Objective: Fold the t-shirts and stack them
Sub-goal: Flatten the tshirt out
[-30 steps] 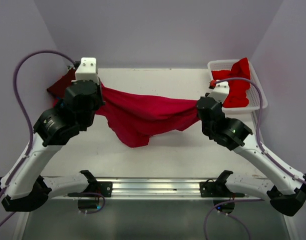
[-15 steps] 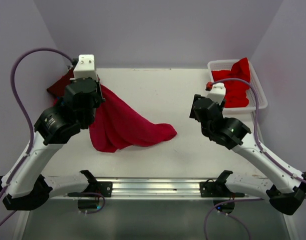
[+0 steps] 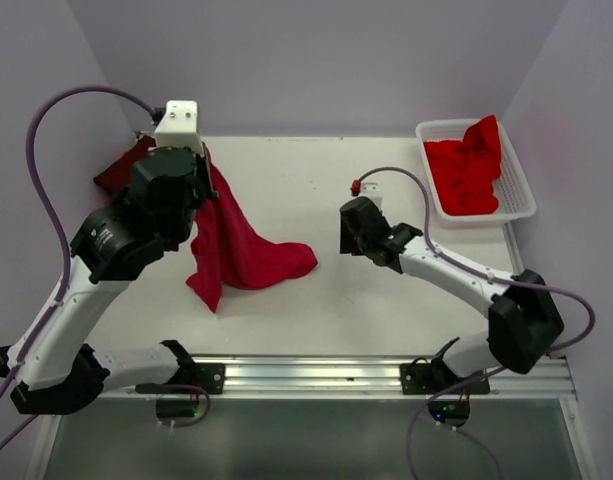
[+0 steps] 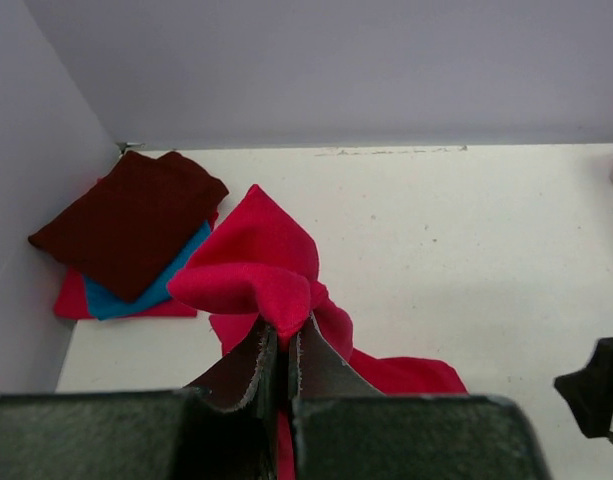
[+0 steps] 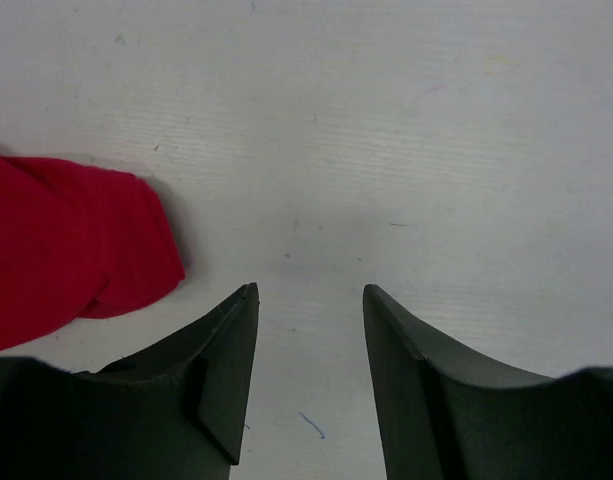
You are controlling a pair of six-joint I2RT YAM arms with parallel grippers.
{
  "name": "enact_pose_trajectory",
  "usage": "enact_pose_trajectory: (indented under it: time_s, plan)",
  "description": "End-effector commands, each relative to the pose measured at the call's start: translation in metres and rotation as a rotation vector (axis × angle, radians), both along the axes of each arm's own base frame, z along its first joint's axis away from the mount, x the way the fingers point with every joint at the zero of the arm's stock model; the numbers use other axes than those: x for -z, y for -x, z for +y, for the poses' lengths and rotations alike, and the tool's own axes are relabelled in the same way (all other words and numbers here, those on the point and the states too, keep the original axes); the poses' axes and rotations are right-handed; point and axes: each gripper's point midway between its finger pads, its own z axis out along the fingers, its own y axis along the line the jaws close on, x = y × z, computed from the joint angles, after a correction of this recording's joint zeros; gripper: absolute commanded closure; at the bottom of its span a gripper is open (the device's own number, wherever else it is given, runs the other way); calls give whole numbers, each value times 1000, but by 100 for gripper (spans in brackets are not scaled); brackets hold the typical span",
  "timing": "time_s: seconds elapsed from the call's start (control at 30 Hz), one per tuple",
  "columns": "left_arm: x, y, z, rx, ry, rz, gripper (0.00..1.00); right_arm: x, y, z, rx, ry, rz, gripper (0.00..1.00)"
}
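My left gripper point(image 3: 198, 172) is shut on a bunched corner of the crimson-pink t-shirt point(image 3: 236, 245) and holds it up; the rest hangs down and trails on the table. In the left wrist view the cloth point(image 4: 256, 265) bulges out above the closed left gripper point(image 4: 282, 335). My right gripper point(image 3: 346, 232) is open and empty, low over the table just right of the shirt's trailing end point(image 5: 66, 255); its gap point(image 5: 308, 300) shows bare table. A folded stack sits at the far left: dark maroon point(image 4: 131, 220) on teal blue point(image 4: 166, 285) on pink-red point(image 4: 76, 298). Bright red shirts point(image 3: 471, 175) fill the basket.
The white lattice basket point(image 3: 521, 195) stands at the back right. Grey walls close the table at the back and both sides. The folded stack point(image 3: 121, 170) lies partly behind my left arm in the top view. A metal rail point(image 3: 306, 375) runs along the near edge.
My right gripper let go of the shirt, opened and swung left and down toward the table. The shirt dropped from its stretched span and now hangs from my left gripper alone.
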Motion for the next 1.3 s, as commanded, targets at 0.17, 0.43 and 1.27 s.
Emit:
enact_pose_trajectory:
  time_s: [0.17, 0.43, 1.27]
  plan:
    - [-20, 3, -10, 60, 66, -33, 100, 20, -29, 114, -349, -437, 156, 56]
    - [-20, 5, -10, 69, 77, -31, 100, 48, -40, 154, -486, -655, 314, 54]
    - [-14, 3, -14, 75, 70, -20, 100, 101, -12, 164, -542, -750, 467, 100]
